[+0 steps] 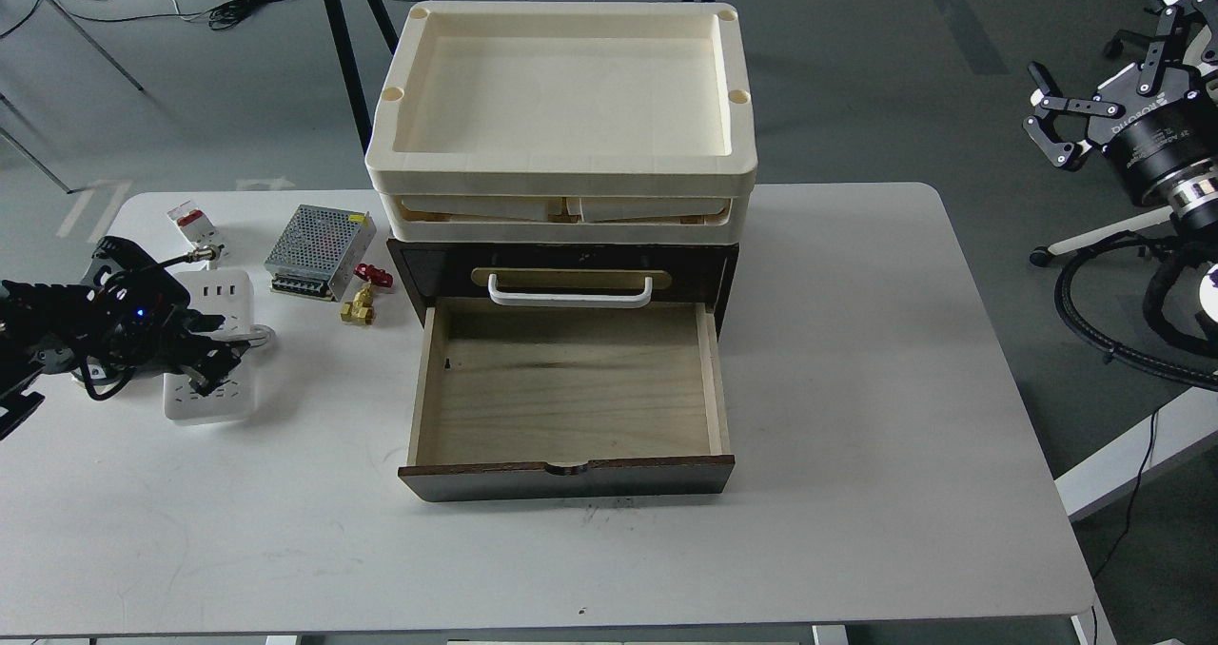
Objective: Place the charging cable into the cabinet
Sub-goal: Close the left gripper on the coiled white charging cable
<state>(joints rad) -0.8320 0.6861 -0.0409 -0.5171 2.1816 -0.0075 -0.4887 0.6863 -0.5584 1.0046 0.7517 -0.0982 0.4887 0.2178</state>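
A white table (pixel 856 360) holds a dark brown wooden cabinet (pixel 723 274) at its centre, its light plywood drawer (pixel 571 388) pulled fully open toward the viewer. Cream plastic trays (pixel 561 165) are stacked on top. At the table's left edge lies the charging cable (pixel 214 341), a white power strip with cord wrapped round its middle. The left gripper (pixel 205 355) sits over that middle; whether its dark fingers grip it cannot be told. The right gripper (pixel 1056 117) hangs spread wide and empty, off the table's right side.
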